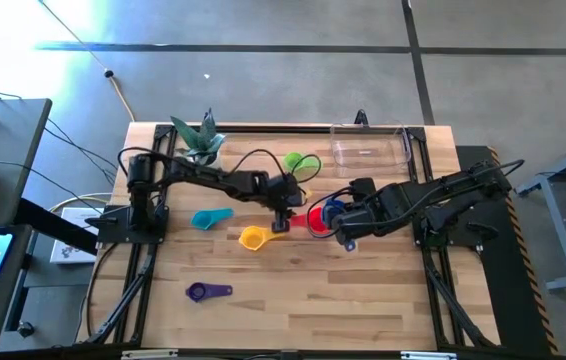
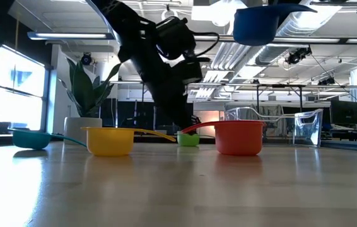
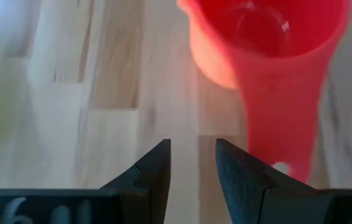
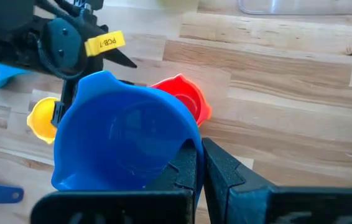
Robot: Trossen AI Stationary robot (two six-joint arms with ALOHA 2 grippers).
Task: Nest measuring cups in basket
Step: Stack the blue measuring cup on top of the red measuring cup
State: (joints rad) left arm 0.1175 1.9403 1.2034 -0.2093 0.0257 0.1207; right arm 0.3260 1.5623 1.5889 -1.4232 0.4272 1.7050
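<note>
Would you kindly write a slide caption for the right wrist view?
Right pincer shut on the blue cup, held above the red cup on the wooden table.

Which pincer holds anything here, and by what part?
The right pincer grips the blue cup by its rim. The left pincer is open and holds nothing.

The left arm reaches from 9 o'clock toward the table's centre, its gripper (image 1: 281, 222) pointing down, fingers (image 3: 154, 171) slightly apart with nothing between them. The right arm reaches in from 3 o'clock, its gripper (image 1: 337, 222) raised above the table, fingers (image 4: 226, 168) clamped on a blue cup (image 4: 123, 143).
</note>
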